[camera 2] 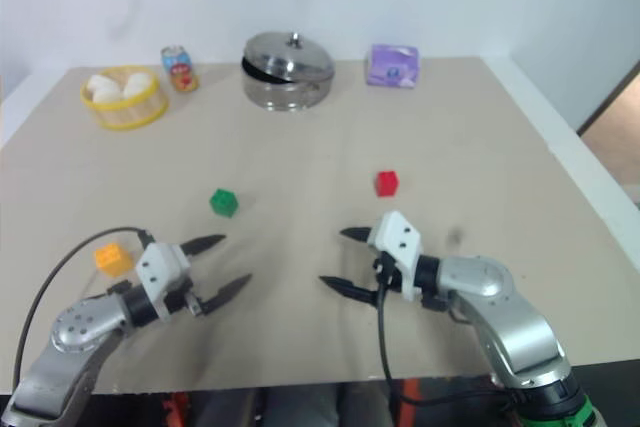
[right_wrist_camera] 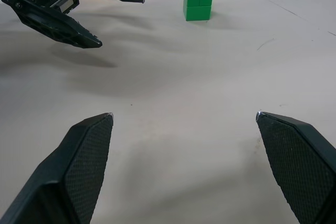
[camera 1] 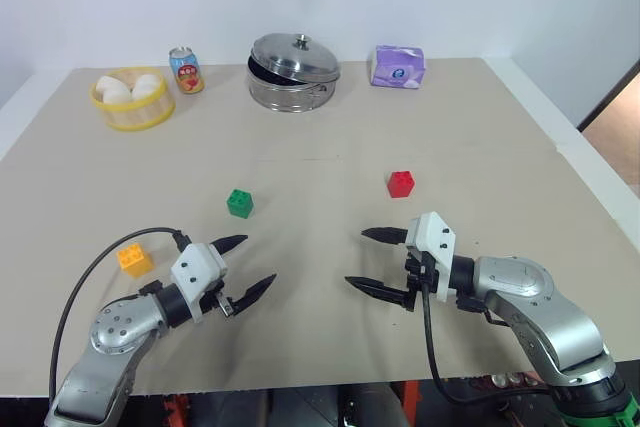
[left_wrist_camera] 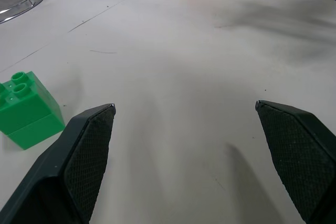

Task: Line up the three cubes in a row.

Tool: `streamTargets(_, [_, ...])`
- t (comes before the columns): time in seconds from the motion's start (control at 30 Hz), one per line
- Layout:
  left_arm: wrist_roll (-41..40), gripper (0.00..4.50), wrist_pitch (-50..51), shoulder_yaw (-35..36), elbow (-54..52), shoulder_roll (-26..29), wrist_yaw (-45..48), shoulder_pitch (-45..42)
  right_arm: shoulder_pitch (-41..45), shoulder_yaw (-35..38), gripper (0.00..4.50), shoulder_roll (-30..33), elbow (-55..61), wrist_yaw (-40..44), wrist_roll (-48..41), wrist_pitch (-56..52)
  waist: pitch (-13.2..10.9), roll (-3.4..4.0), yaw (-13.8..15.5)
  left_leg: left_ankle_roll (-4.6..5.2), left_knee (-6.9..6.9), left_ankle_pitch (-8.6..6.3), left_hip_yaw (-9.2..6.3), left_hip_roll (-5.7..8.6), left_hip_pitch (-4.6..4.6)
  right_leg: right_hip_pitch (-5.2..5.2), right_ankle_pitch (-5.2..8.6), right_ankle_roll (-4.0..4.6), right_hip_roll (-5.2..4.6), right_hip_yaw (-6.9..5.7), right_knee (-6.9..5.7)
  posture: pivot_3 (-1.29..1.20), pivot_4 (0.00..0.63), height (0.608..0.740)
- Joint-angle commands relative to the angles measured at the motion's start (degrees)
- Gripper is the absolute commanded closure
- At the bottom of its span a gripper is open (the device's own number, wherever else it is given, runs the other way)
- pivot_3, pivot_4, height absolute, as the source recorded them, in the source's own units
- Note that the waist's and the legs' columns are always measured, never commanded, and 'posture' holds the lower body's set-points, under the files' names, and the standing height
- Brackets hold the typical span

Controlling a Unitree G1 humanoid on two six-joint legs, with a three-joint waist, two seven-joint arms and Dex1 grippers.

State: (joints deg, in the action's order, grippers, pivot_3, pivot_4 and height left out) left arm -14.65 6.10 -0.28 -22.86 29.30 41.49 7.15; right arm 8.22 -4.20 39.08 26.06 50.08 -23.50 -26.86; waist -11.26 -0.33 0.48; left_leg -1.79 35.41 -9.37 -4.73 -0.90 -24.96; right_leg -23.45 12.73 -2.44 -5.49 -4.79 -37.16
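Cubes lie scattered, so your row is not yet begun. Take the green cube as landmark: the red cube sits well to its right and slightly farther back, the yellow-orange cube nearer you on its left. Your left end effector hovers released just in front of the green cube, your right end effector likewise spread and empty, both facing inward, presumably ready for a first pick off the counter.
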Motion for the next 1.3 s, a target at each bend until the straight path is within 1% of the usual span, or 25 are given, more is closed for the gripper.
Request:
streamTargets(0.03, [-1.76, 0.07, -1.12, -0.03, -0.66, -0.15, 1.11, 0.35, 0.50, 1.05, 0.00, -0.22, 0.48, -0.03, -1.10, -0.19, 0.00, 0.00, 0.00, 0.00, 0.00, 0.00, 0.00, 0.00, 0.00, 0.00, 0.00, 0.00, 0.01, 0.00, 0.00, 0.00, 0.150, 0.740])
streamTargets(0.1, [-4.66, 0.07, -0.46, 0.14, -0.39, -0.51, 2.95, 0.63, 0.44, 1.17, 0.00, -0.39, 0.26, -0.45, -1.60, -1.44, 0.00, 0.00, 0.00, 0.00, 0.00, 0.00, 0.00, -0.02, 0.00, 0.00, 0.00, 0.02, 0.03, 0.00, 0.00, 0.00, 0.150, 0.740])
streamTargets(0.23, [-6.78, 0.07, 0.59, 0.78, -0.39, -0.39, 4.10, 0.67, 0.48, 1.31, 0.00, -0.64, 0.44, -1.24, -1.51, -1.82, 0.00, 0.00, 0.00, -0.02, 0.00, -0.01, 0.03, -0.09, 0.03, -0.01, -0.03, 0.07, 0.09, 0.02, 0.00, 0.00, 0.150, 0.740])
streamTargets(0.4, [-7.23, 0.07, 1.44, 0.39, -1.37, -0.02, 4.45, -0.83, 0.03, 1.84, 0.00, -1.71, 0.89, -3.10, -0.45, 0.06, 0.00, 0.00, -0.01, -0.02, 0.00, -0.01, 0.04, -0.10, 0.05, -0.01, -0.04, 0.09, 0.10, 0.03, 0.00, 0.00, 0.150, 0.740])
streamTargets(0.67, [-8.34, 0.07, 2.33, -0.76, -1.42, -0.08, 5.96, -4.11, -1.42, 2.53, 0.00, -3.05, 2.97, -7.09, 0.54, 0.14, 0.00, 0.00, -0.01, -0.02, 0.01, -0.01, 0.08, -0.10, 0.06, -0.01, -0.04, 0.09, 0.12, 0.09, 0.00, 0.00, 0.150, 0.740])
streamTargets(0.77, [-8.51, 0.07, 2.27, -1.76, -1.15, 0.95, 8.49, -5.04, -1.76, 3.81, 0.00, -5.20, 4.59, -10.13, -0.86, -0.32, 0.00, 0.00, -0.01, -0.03, 0.00, -0.02, 0.12, -0.13, 0.09, 0.00, -0.04, 0.09, 0.16, 0.12, 0.00, 0.00, 0.150, 0.740])
streamTargets(0.83, [-8.61, 0.07, 2.38, -2.39, -1.05, 1.78, 10.02, -5.75, -0.47, 5.27, 0.00, -7.37, 5.30, -13.80, -1.40, -1.78, 0.00, 0.00, -0.02, -0.04, 0.00, -0.02, 0.13, -0.16, 0.10, -0.01, -0.05, 0.11, 0.19, 0.13, 0.00, 0.00, 0.150, 0.740])
streamTargets(0.93, [-9.47, 0.07, 3.57, -2.28, -0.20, 1.70, 10.25, -7.87, 4.64, 7.14, 0.00, -11.17, 3.39, -20.83, -0.17, -3.68, 0.00, 0.00, -0.06, -0.05, 0.00, -0.03, 0.17, -0.21, 0.15, 0.00, -0.07, 0.14, 0.22, 0.14, 0.00, 0.00, 0.150, 0.740])
streamTargets(1.07, [-7.32, 0.07, 2.35, -1.70, 2.15, -0.75, 7.07, -11.04, 10.91, 8.03, 0.00, -14.78, -1.14, -28.79, 3.25, -5.77, 0.01, -0.01, -0.06, -0.05, 0.00, -0.02, 0.28, -0.34, 0.22, 0.00, -0.22, 0.29, 0.29, 0.14, 0.00, 0.00, 0.150, 0.740])
streamTargets(1.2, [-5.15, 0.07, 2.91, -3.62, 2.19, -2.86, 4.33, -12.95, 15.97, 6.44, 0.00, -15.90, -7.41, -31.08, 6.84, -4.40, 0.01, -0.01, -0.07, -0.03, -0.01, -0.02, 0.39, -0.33, 0.19, -0.04, -0.22, 0.28, 0.33, 0.25, 0.01, 0.00, 0.150, 0.740])
streamTargets(1.3, [-3.87, 0.07, 3.38, -5.21, 1.50, -3.84, 3.02, -13.32, 19.24, 6.62, 0.00, -17.65, -11.78, -33.60, 8.27, -5.51, 0.01, -0.01, -0.07, -0.03, -0.03, -0.02, 0.48, -0.34, 0.22, -0.03, -0.21, 0.25, 0.36, 0.33, 0.00, 0.00, 0.150, 0.740])
